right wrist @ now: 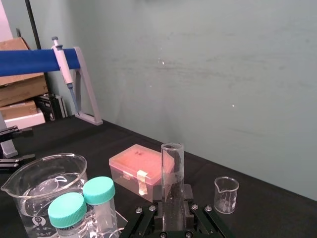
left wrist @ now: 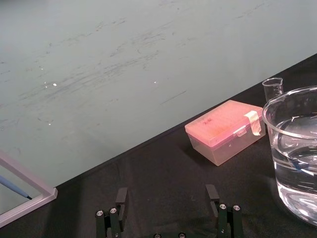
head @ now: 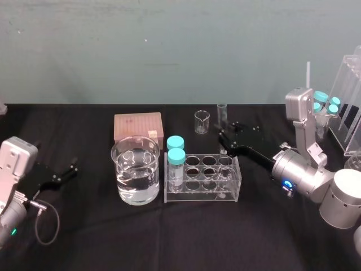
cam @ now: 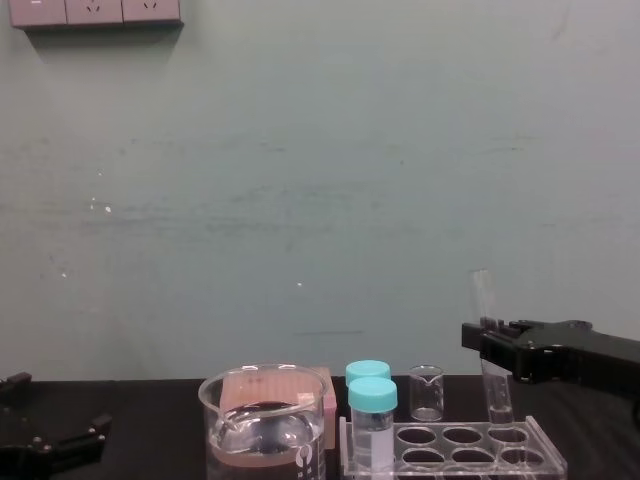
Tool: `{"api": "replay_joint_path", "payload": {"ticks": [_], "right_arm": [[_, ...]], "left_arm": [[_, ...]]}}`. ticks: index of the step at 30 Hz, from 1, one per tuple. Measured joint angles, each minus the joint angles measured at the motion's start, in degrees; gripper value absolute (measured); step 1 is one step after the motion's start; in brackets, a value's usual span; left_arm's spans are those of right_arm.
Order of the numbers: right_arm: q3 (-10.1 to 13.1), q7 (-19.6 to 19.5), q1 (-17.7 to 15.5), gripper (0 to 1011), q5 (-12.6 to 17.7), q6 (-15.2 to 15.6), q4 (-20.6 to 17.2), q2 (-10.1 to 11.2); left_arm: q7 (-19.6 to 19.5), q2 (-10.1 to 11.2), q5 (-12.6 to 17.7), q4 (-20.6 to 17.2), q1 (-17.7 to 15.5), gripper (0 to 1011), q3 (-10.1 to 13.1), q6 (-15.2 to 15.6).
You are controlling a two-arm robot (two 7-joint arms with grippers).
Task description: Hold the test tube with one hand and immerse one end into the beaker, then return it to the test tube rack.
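**Gripping the test tube at the rack: immersion judged not yet made**

The right gripper (head: 224, 144) reaches in over the far right corner of the test tube rack (head: 203, 179). Its fingers (right wrist: 189, 198) are pressed against either side of the test tube (right wrist: 172, 178), pinching it around the middle of the shaft. The tube stands upright with its open mouth on top. A grip at this height suits a straight vertical lift, leaving the lower part of the glass free below the jaws.

The beaker (head: 135, 169) sits just beside the rack's left end and is partly filled with clear liquid. Judged from that layout, the carry across would be short. It would have to pass over the two teal-capped vials (head: 176, 151) standing in the rack's left holes.

The left gripper (left wrist: 167, 196) rests low at the table's left edge, well apart from the glassware, with its fingers (left wrist: 121, 196) spread and empty.

Not determinable:
- The tube's lower end is cut off in the right wrist view and lost against the clear rack elsewhere, so I cannot tell whether it is seated in a hole or just above the top plate.
- I cannot tell whether the tube is wet.
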Motion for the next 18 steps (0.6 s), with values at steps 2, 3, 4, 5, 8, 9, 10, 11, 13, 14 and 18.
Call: {"api": "replay_joint_path", "payload": {"ticks": [2,3,4,5,8,9,10,11,13,14,18], "right_arm": [[0.38,0.14,-0.43,225,-0.15,-1.08,-0.1,-0.07],[0.5,0.19,-0.56,225,-0.15,-1.37,-0.14,-0.09],[0.68,0.24,-0.78,225,-0.15,-1.79,-0.23,-0.14],[0.8,0.26,-0.96,225,-0.14,-2.06,-0.29,-0.16],[1.58,0.54,-2.0,225,0.07,-3.67,-0.71,-0.31],[1.72,0.63,-2.17,225,0.12,-3.95,-0.78,-0.35],[1.88,0.71,-2.38,225,0.23,-4.31,-0.86,-0.4],[2.05,0.79,-2.58,225,0.35,-4.64,-0.94,-0.44],[2.56,1.19,-3.15,225,0.74,-5.58,-1.26,-0.58],[2.73,1.31,-3.31,225,0.85,-5.88,-1.37,-0.61],[3.46,1.79,-3.9,225,1.34,-7.33,-2.04,-0.79]], "left_arm": [[0.0,0.0,0.0,0.0,0.0,1000,0.0,0.0],[0.0,0.0,0.0,0.0,0.0,1000,0.0,0.0],[0.0,0.0,0.0,0.0,0.0,1000,0.0,0.0],[0.0,0.0,0.0,0.0,0.0,1000,0.0,0.0],[0.0,0.0,0.0,0.0,0.0,1000,0.0,0.0],[0.0,0.0,0.0,0.0,0.0,1000,0.0,0.0],[0.0,0.0,0.0,0.0,0.0,1000,0.0,0.0],[0.0,0.0,0.0,0.0,0.0,1000,0.0,0.0],[0.0,0.0,0.0,0.0,0.0,1000,0.0,0.0],[0.0,0.0,0.0,0.0,0.0,1000,0.0,0.0],[0.0,0.0,0.0,0.0,0.0,1000,0.0,0.0]]}}
